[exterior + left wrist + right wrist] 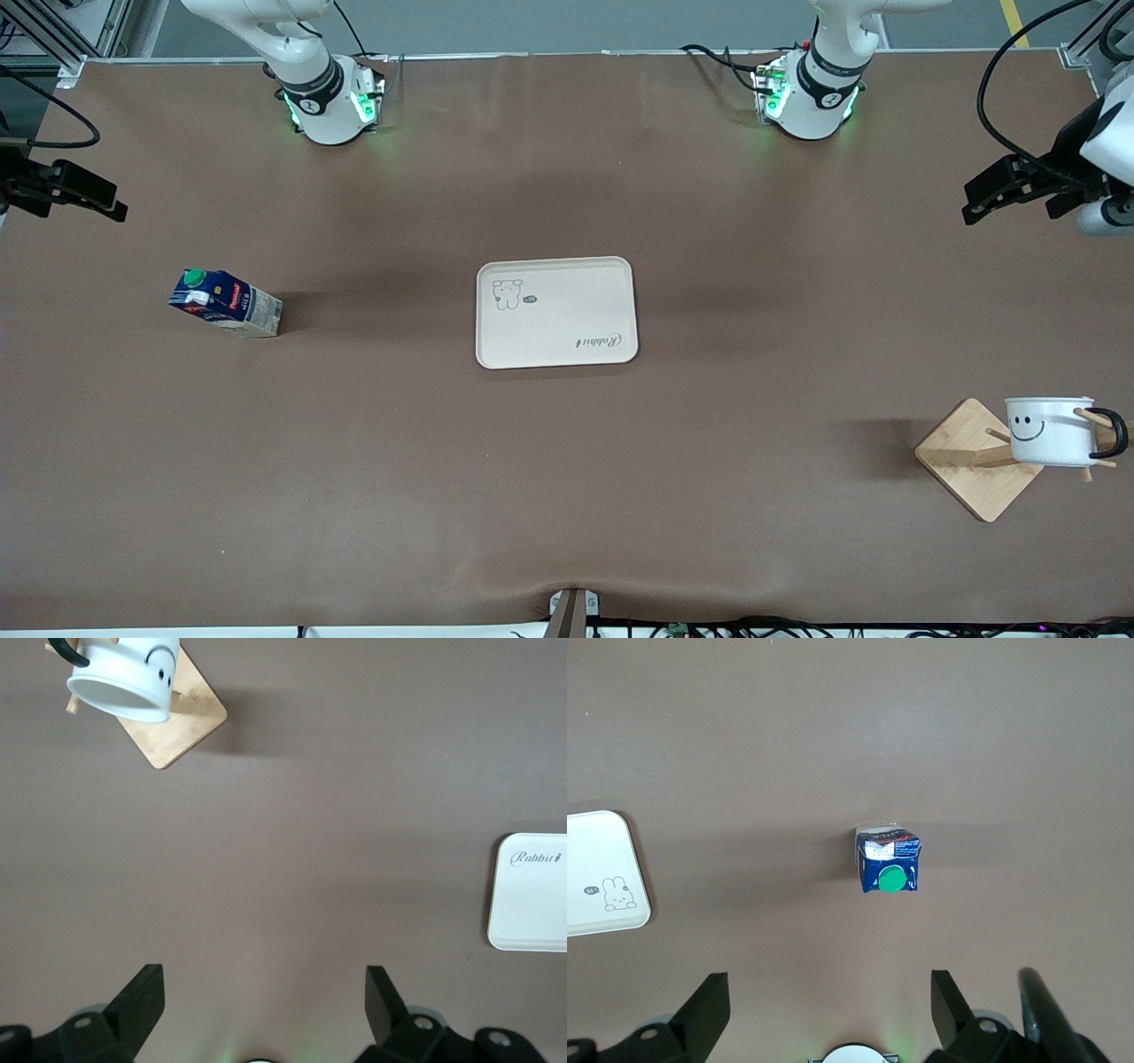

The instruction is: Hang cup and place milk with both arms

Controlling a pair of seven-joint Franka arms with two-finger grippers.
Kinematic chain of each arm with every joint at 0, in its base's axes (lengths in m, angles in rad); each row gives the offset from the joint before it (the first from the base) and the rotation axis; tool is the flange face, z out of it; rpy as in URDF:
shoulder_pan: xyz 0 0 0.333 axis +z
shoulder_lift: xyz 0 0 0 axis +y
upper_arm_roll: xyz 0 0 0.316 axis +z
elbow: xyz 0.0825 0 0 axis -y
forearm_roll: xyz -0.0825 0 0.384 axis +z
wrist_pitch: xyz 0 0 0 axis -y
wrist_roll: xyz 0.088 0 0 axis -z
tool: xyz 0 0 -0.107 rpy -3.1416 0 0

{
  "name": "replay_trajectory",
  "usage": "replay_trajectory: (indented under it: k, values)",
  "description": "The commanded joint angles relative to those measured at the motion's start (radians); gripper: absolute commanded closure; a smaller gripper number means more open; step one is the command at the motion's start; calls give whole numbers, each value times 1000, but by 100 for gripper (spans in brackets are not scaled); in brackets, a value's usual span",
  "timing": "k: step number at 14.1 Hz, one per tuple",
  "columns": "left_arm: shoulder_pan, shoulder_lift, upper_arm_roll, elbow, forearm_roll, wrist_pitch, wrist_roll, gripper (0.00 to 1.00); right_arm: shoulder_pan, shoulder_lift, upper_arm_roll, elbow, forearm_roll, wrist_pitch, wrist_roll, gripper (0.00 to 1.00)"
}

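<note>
The white cup (pixel 1052 430) with a black smiley face hangs by its black handle on a peg of the wooden rack (pixel 976 458) near the left arm's end of the table; it also shows in the left wrist view (pixel 124 678). The dark blue milk carton (pixel 224 302) with a green cap stands on the table toward the right arm's end; it also shows in the right wrist view (pixel 888 860). My left gripper (pixel 979 208) is open and empty, up above the table edge. My right gripper (pixel 111 206) is open and empty, up above the milk's end of the table.
A cream tray (pixel 556 312) with a rabbit print lies at the table's middle; its edge shows in the left wrist view (pixel 532 893) and the right wrist view (pixel 602 873). The arm bases (pixel 332 102) stand along the table's top edge.
</note>
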Motion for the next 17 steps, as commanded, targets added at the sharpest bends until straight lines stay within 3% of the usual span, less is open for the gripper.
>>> replay_trajectory:
  k: [1, 6, 17]
  values:
    - [-10, -48, 18, -37, -14, -9, 14, 0, -11, 13, 3, 26, 8, -7, -17, 0]
    - [-14, -76, 15, -80, -14, -2, -12, 0, -13, 13, 2, 26, 8, -7, -17, 0]
    - [-9, -51, 15, -31, 2, -9, -45, 0, -20, 13, 2, 24, 8, -13, -19, 0]
